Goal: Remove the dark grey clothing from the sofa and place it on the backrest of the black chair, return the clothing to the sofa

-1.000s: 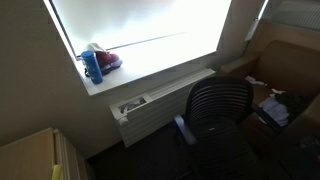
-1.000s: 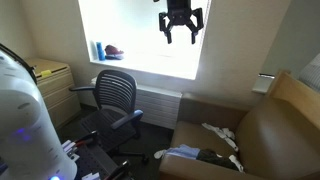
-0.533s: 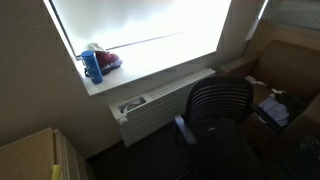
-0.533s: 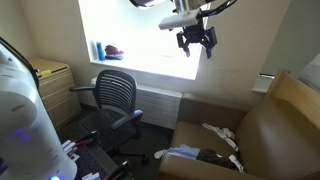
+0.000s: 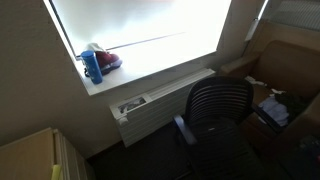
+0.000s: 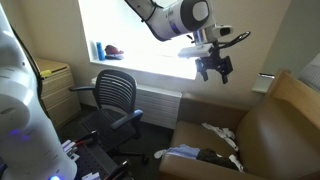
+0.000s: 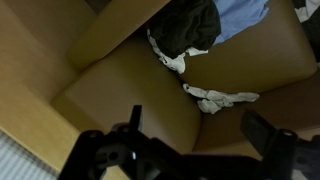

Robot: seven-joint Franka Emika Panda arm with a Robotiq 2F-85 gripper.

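Note:
The dark grey clothing [image 7: 190,25] lies bunched on the brown-tan sofa [image 7: 110,80], beside a light blue cloth [image 7: 245,15]. In an exterior view it is a dark heap [image 6: 210,156] at the front of the sofa [image 6: 265,125]. My gripper [image 6: 215,66] hangs in the air in front of the wall, just right of the window, above the sofa's seat and well above the clothing. In the wrist view its two fingers [image 7: 200,135] are spread apart with nothing between them. The black chair [image 6: 118,95] stands to the side, under the window; it also shows in the other exterior view [image 5: 218,108].
Small white items [image 7: 225,97] lie on the sofa seat [image 6: 222,133]. A blue bottle and a red thing [image 5: 95,63] stand on the windowsill. A radiator [image 5: 150,105] runs under the window. A wooden cabinet [image 6: 50,72] stands in the corner.
My gripper has moved across the window and downward, from above the chair's side to above the sofa. The clothing and the chair have not moved.

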